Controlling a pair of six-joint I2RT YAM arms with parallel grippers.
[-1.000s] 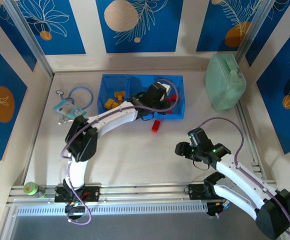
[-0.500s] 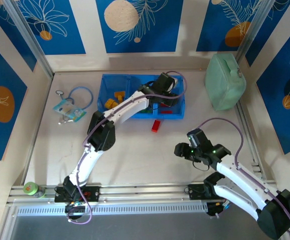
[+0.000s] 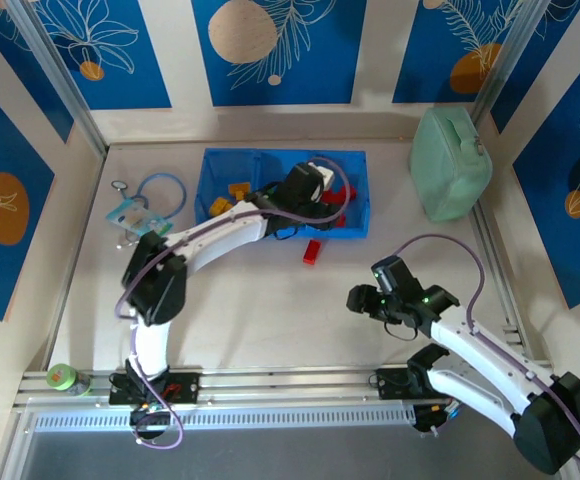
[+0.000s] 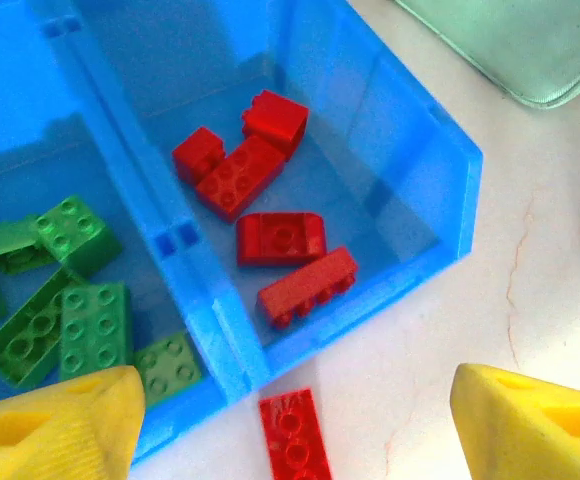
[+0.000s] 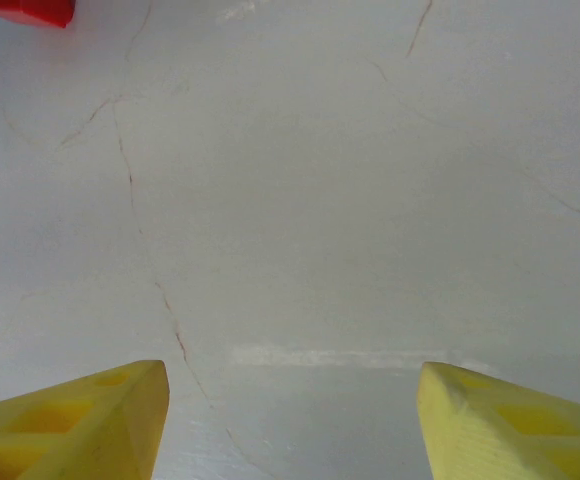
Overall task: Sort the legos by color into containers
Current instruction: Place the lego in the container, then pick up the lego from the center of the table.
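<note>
Hovering over the near right corner of the tray, the left gripper is spread wide with nothing between its fingers. Red bricks lie in the right compartment, green ones in the middle and yellow ones in the left, while one loose red brick lies on the table just near of the tray. The right gripper, also wide and empty, hangs over bare table at near right.
</note>
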